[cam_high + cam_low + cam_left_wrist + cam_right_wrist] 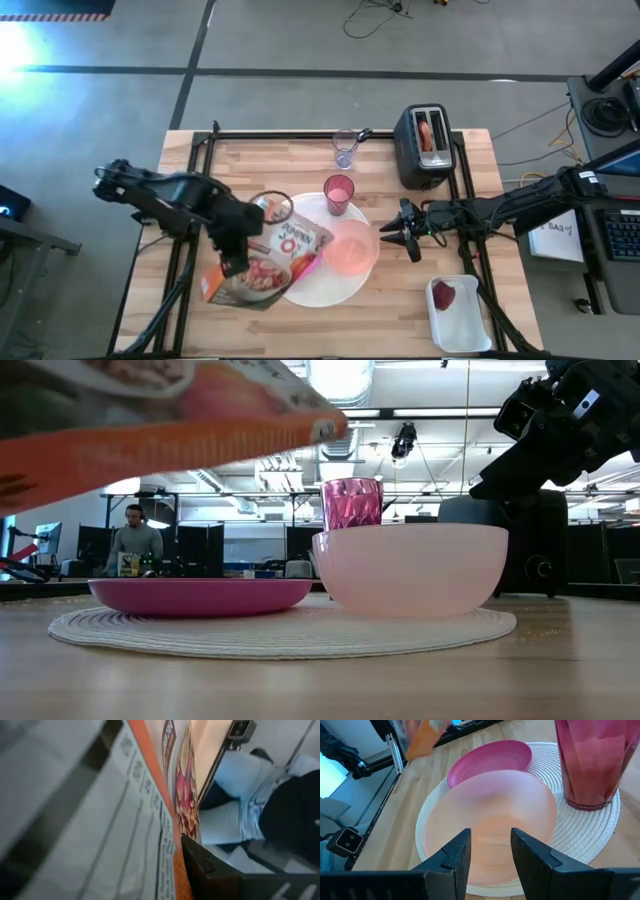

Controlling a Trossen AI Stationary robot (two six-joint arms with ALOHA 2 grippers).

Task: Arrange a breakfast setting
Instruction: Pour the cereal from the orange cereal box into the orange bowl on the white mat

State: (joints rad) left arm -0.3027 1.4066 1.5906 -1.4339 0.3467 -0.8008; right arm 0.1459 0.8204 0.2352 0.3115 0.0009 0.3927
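My left tool (pixel 236 262) grips the cereal box (pixel 268 262) tilted over the magenta plate (pixel 490 759); my right tool (pixel 404 236) hovers parted beside the peach bowl (pixel 351 247)

Left gripper (pixel 237 262) holds cereal box (pixel 265 262) over plates.

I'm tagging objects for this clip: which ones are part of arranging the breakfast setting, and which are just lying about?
Job:
white round mat
magenta plate
peach bowl
pink tumbler
clear glass
dark-red fruit
cereal box, held by left gripper
right gripper, open at the bowl

Lying about:
toaster
white tray
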